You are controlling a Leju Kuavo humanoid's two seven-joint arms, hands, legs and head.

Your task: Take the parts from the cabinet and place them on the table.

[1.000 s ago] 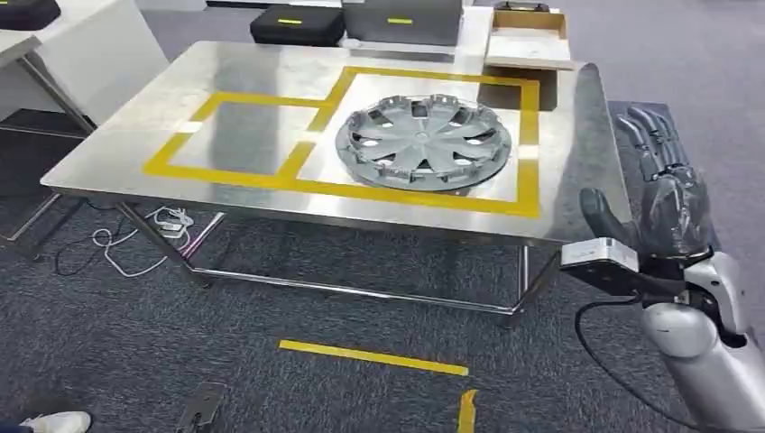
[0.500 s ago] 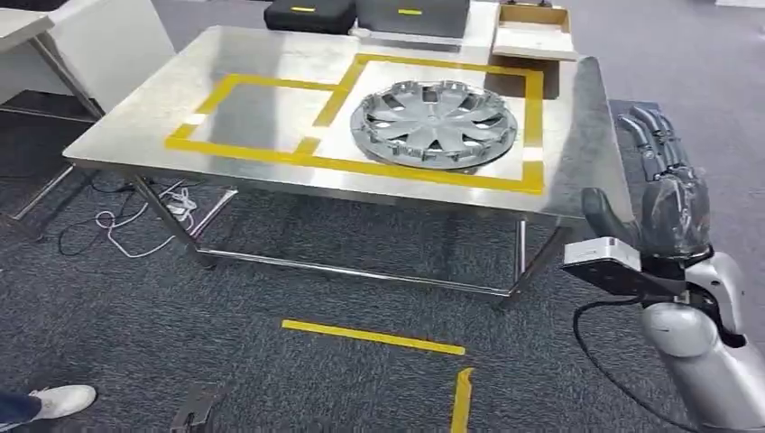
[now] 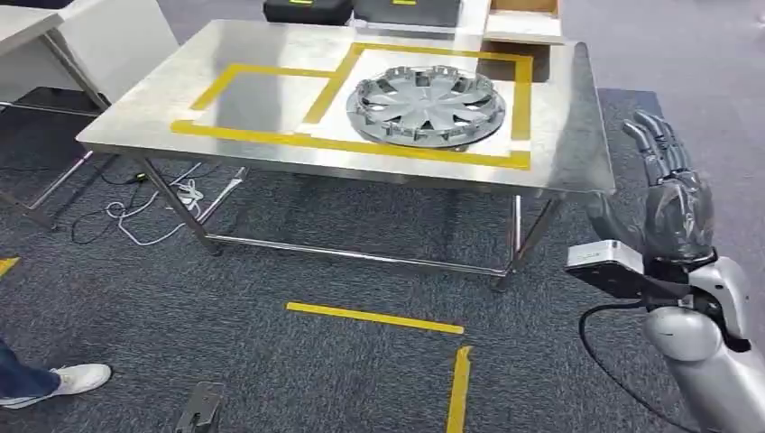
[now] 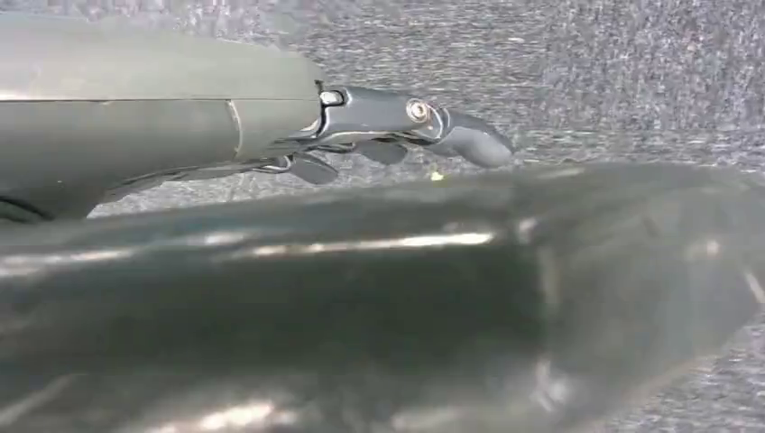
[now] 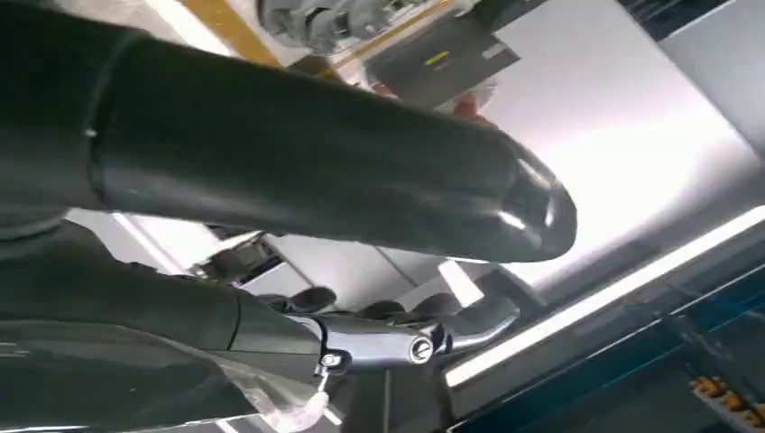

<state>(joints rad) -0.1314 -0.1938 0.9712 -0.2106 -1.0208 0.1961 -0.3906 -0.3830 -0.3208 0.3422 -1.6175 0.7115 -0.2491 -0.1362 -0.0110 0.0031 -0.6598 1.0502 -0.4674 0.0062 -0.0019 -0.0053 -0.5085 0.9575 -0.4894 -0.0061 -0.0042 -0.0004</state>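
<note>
Nearest, the right hand [image 3: 672, 203] is raised beside the desk's [image 3: 577, 144] near corner, fingers apart and straight, holding nothing. The left hand [image 4: 397, 122] hangs over grey carpet, fingers loosely extended with nothing in them.

Farther off, 1 part, a grey hubcap [image 3: 424, 104], lies flat on the steel desk inside the larger yellow-taped square [image 3: 519, 108]; the smaller taped square [image 3: 262, 95] beside it is bare. No cabinet is in sight.

The hubcap looks like thin moulded plastic: probably light, fairly stiff but springy, and wide for a single hand. Its smooth face would likely slip, and the clips around the edge look breakable. A hold on the outer rim, fingers hooked through a spoke opening, seems safest.
</note>
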